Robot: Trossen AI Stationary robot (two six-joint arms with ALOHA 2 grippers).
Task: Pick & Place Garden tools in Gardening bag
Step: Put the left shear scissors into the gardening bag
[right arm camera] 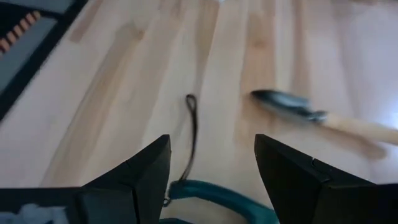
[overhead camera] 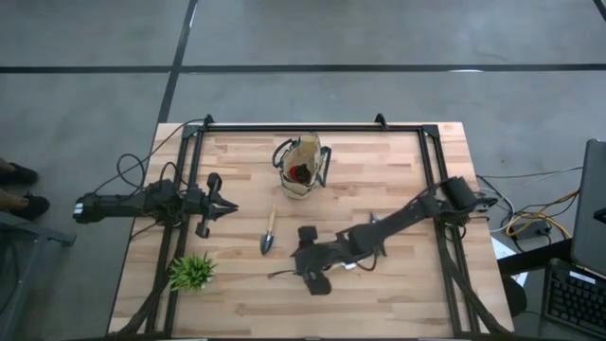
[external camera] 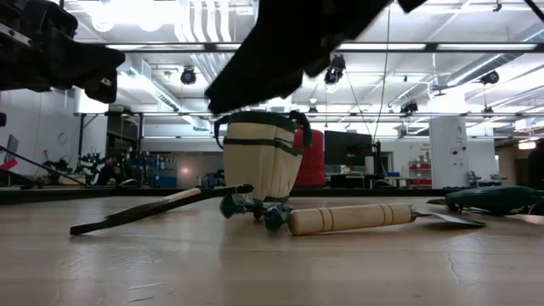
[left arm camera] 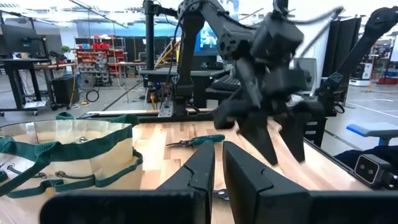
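Note:
The tan gardening bag (overhead camera: 301, 166) with green handles stands at the table's far middle; something red shows in its mouth. A wooden-handled trowel (overhead camera: 269, 232) lies flat in front of it. Green-handled pruning shears (right arm camera: 211, 191) with a thin cord loop (right arm camera: 191, 124) lie near the table's middle (overhead camera: 287, 274). My right gripper (right arm camera: 211, 146) is open just above the shears, one finger on either side of their handle, touching nothing; it also shows in the high view (overhead camera: 308, 263). My left gripper (overhead camera: 223, 206) is shut and empty at the table's left.
A small leafy green plant (overhead camera: 192, 272) stands at the near left. A black frame (overhead camera: 312, 127) runs along the table's edges. In the low view a dark green object (external camera: 497, 199) lies at the right. Bare wood lies along the near edge.

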